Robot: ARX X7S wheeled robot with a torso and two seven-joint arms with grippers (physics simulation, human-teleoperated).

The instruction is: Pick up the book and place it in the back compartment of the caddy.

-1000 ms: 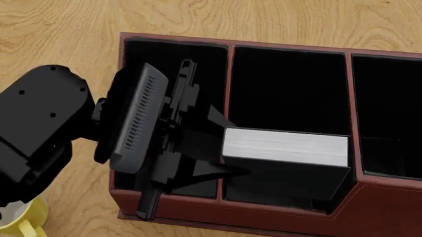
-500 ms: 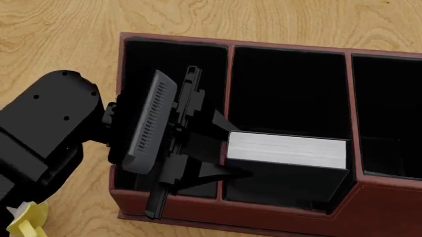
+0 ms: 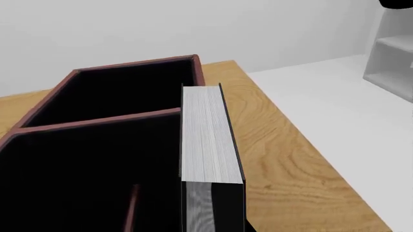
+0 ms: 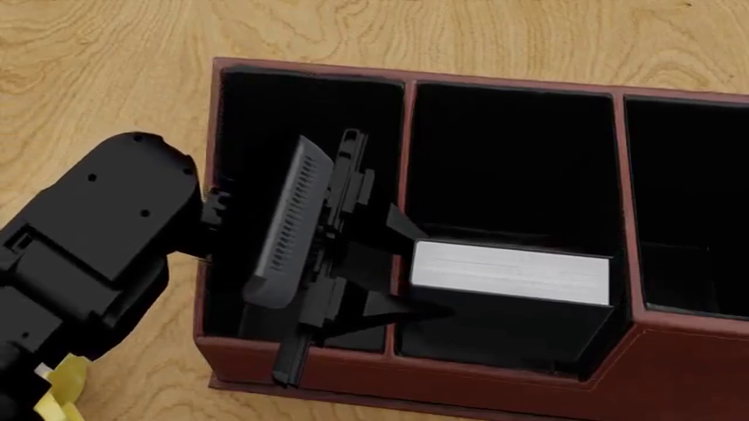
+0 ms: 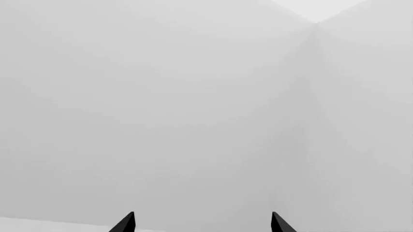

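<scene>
The dark red caddy (image 4: 468,386) lies on the wooden table, black inside. My left gripper (image 4: 405,267) is shut on the left end of the black book (image 4: 510,272), which shows its white page block upward. The book hangs inside the middle section of the caddy, near its front wall, with its top about level with the rim. In the left wrist view the book (image 3: 203,135) stands against the caddy's wall (image 3: 129,65), and a low red strip (image 3: 132,210) shows beside it. My right gripper (image 5: 201,224) is open and empty, facing a blank wall.
A yellow-and-white mug (image 4: 59,386) stands left of the caddy's front corner, partly under my left arm. The caddy's left cell (image 4: 304,114) and right cell (image 4: 685,193) hold nothing that I can see. The table edge (image 3: 303,140) runs just beyond the caddy.
My left arm has moved right and tilted further over the caddy. The book has sunk lower into the middle section. The right gripper view gives no earlier frame.
</scene>
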